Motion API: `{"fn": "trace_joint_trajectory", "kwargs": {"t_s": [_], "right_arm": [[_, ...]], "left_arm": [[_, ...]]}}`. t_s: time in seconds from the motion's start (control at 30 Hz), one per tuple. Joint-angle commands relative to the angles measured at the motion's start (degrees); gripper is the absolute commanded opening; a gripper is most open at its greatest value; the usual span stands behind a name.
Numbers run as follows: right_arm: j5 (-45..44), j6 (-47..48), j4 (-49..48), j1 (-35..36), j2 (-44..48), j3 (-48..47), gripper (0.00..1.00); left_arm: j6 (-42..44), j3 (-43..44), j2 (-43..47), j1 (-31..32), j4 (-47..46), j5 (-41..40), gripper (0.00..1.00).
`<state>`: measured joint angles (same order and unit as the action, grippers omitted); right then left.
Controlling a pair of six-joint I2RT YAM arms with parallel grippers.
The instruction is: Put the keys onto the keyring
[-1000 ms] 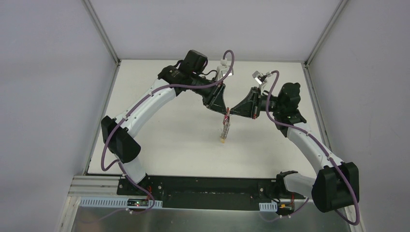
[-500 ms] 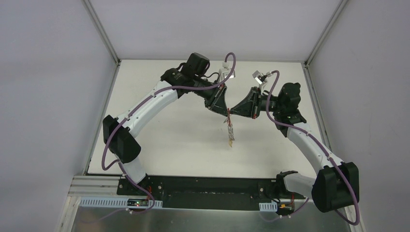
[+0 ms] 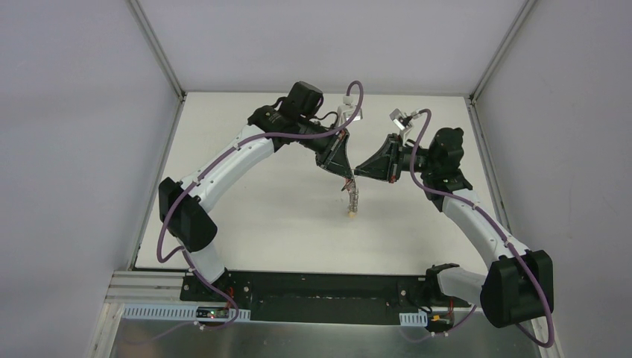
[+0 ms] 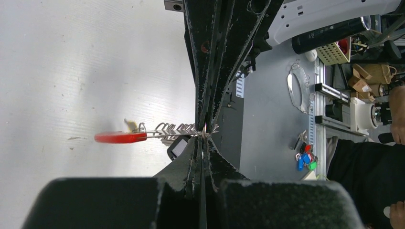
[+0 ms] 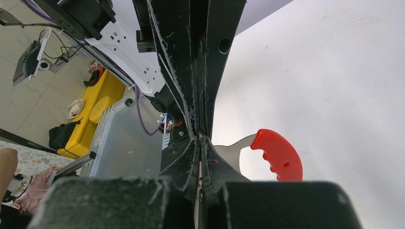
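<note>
The 2 end effectors meet tip to tip above the bench (image 3: 261,216). The right end effector (image 3: 358,173) is clamped on the keys (image 3: 352,200), which hang just below it, with the red handle (image 4: 119,137) farthest from the tips. The left end effector (image 3: 345,177) is closed at the same spot; what it pinches cannot be told.

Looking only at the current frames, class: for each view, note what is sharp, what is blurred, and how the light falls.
Top view: soft, even light; the keys small but distinct. Left wrist: keys sharp, the near body of the left gripper a black blur. Right wrist: the red handle crisp, the table bright, almost featureless.
</note>
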<state>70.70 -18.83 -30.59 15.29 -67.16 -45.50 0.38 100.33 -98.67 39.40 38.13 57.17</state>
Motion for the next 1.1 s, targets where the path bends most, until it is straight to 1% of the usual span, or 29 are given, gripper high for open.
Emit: {"fn": "trace_joint_trajectory", "kwargs": {"t_s": [0.0,0.1,0.27,0.33,0.43,0.6,0.77,0.87,1.07], "right_arm": [[-0.15,3.72,0.14,-0.25,1.38,-0.49,0.00],[-0.59,8.03,4.67,-0.20,2.28,-1.28,0.09],[-1.57,17.07,15.01,-0.10,3.74,-4.03,0.26],[-1.61,18.46,16.79,0.06,4.04,-4.65,0.35],[-1.69,18.48,16.96,0.59,3.99,-4.78,0.43],[-2.46,20.58,17.89,2.03,3.62,-5.08,0.47],[-3.87,24.13,21.23,3.97,3.02,-5.56,0.48],[-3.81,24.39,21.29,4.90,2.84,-5.53,0.48],[-4.30,24.49,21.40,6.34,1.83,-5.56,0.43]], "left_arm": [[1.49,1.26,1.85,0.38,1.26,-0.45,0.00],[4.64,2.88,2.29,0.41,5.33,-5.04,0.00],[9.66,7.07,1.13,0.71,13.74,-10.77,0.00],[10.83,8.42,0.42,0.92,16.30,-11.80,0.00],[11.18,9.14,-0.22,1.31,18.02,-11.64,0.00],[10.78,11.87,-2.78,2.14,22.56,-9.83,0.00],[8.65,15.59,-5.60,2.69,26.54,-6.57,0.00],[7.53,15.85,-6.06,2.76,26.45,-5.42,0.00],[7.04,16.10,-6.82,3.52,26.19,-4.70,0.00]]}}
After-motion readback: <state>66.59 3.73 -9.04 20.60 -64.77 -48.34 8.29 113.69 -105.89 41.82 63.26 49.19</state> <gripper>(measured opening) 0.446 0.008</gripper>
